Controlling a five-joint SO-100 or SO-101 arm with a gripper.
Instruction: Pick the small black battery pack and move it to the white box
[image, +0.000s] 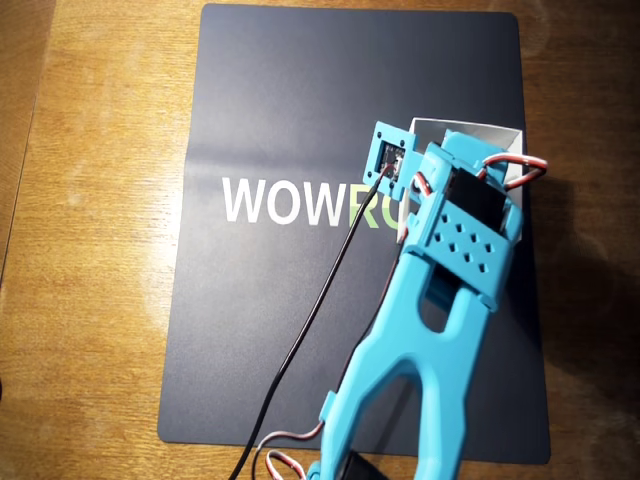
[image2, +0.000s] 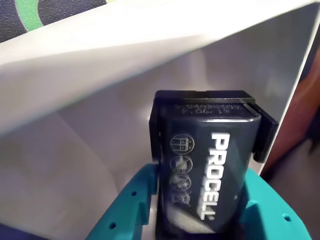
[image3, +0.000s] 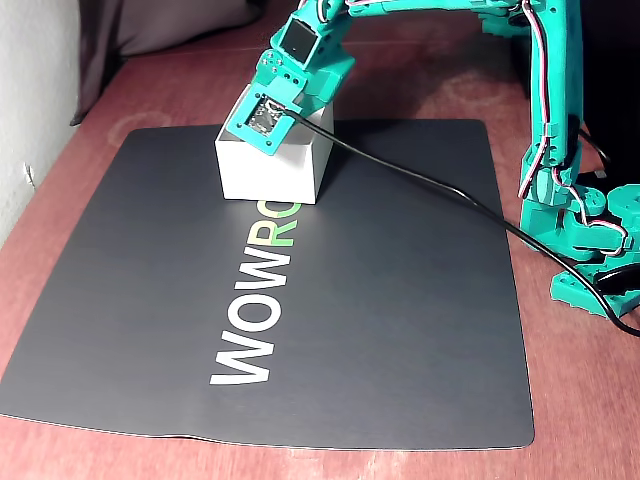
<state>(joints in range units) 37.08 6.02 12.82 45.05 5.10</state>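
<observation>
While the tool (image2: 200, 220) clamps the battery pack (image2: 207, 165) by its long sides over the white box (image2: 100, 100), the pack looks rigid, dense, slick-skinned.

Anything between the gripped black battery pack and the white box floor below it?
No. In the wrist view, the small black PROCELL battery pack in the teal gripper hangs over the white cardboard box's bare floor.

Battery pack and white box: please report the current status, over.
Hand shut on battery pack. Pack held inside the white box, above its floor, not released. Nothing in the way.
</observation>
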